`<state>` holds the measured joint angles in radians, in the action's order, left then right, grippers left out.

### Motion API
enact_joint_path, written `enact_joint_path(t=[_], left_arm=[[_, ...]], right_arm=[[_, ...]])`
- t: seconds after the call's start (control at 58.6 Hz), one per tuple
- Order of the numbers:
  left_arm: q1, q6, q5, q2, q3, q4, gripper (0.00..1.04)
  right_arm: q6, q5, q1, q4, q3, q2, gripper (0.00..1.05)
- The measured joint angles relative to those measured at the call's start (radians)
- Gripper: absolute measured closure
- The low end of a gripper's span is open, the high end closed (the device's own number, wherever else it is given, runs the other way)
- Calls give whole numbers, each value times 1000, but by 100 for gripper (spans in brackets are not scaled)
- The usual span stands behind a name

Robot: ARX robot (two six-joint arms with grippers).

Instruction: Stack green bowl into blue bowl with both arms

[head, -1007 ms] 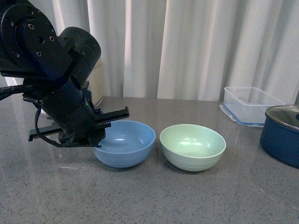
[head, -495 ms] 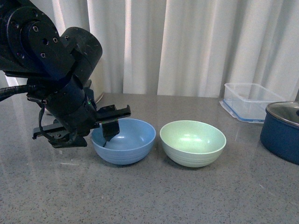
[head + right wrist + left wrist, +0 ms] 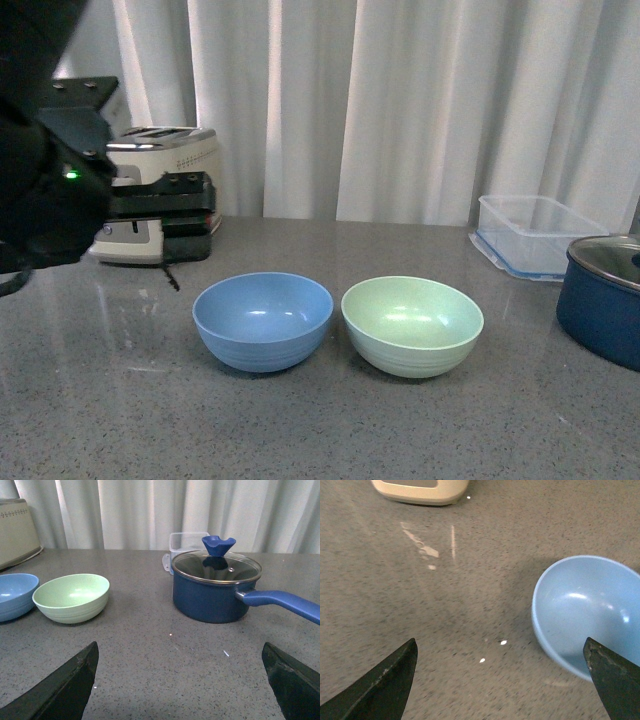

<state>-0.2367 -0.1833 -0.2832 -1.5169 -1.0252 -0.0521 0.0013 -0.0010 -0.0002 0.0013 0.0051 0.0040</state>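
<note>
The blue bowl and the green bowl stand upright side by side on the grey counter, nearly touching, blue on the left. My left gripper hangs open to the left of the blue bowl and above the counter, holding nothing. In the left wrist view the blue bowl lies partly behind one finger, and bare counter shows between the open left gripper. My right gripper is open over bare counter, with the green bowl and blue bowl far off to one side. The right arm is outside the front view.
A cream toaster stands at the back left behind my left arm. A clear plastic container and a dark navy lidded pot sit at the right. In the right wrist view the pot stands ahead, its handle pointing sideways.
My left arm has pulled away from the blue bowl's rim, moving left and up, uncovering the toaster. Both bowls stay on the counter.
</note>
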Motion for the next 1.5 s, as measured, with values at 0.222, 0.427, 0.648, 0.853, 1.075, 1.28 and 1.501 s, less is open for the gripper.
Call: enact_joint_path(t=[0.222,0.427,0.648,0.853,1.075,1.28,1.501], left_arm=[[0,109,-35,172,155,31,7],[19,156,70,185,323,427,23],[87,172,130,332,610,830,64],[123,175,179,439,752,840,100],[171,178,223,578,858,818,101],[234,179,278,698,920,758,101],[234,179,280,829,964,672,101]], right_arm=[[0,-1,0,0,0,0,10],[0,0,0,0,0,0,10],[0,0,0,0,0,0,10],[0,0,0,0,0,0,10],[0,0,0,0,0,0,10],[0,0,0,0,0,0,10],[0,0,0,0,0,0,10]])
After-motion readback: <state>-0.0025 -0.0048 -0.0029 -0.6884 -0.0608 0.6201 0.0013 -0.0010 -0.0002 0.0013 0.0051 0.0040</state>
